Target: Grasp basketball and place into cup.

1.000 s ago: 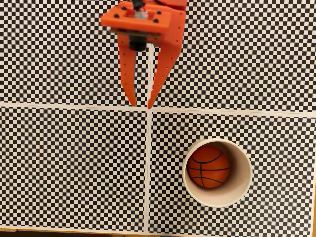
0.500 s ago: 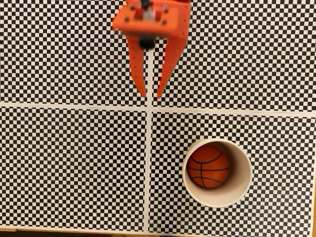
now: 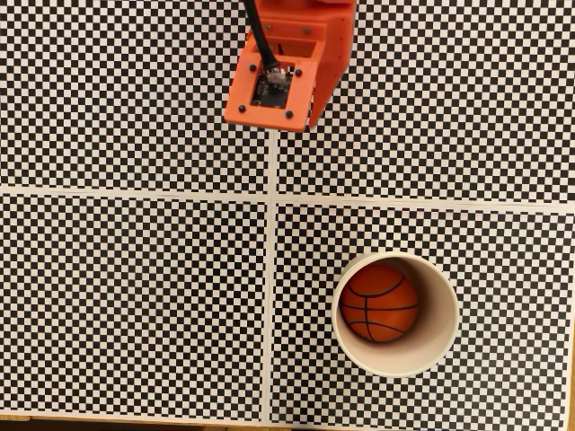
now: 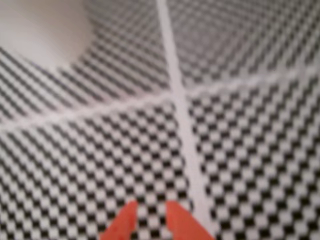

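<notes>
Small orange-red toy basketball (image 3: 378, 303) with black seams lay inside the wide cream paper cup (image 3: 442, 314), so placement looked done. Orange two-finger gripper (image 4: 150, 216) hung well apart from the cup, tips slightly parted, holding nothing. Only retreat seemed left.

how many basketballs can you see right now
1. The basketball sits inside the cup, lower right in the fixed view. The cup's walls could hide little else; no other ball lies on the checkered table.
</notes>
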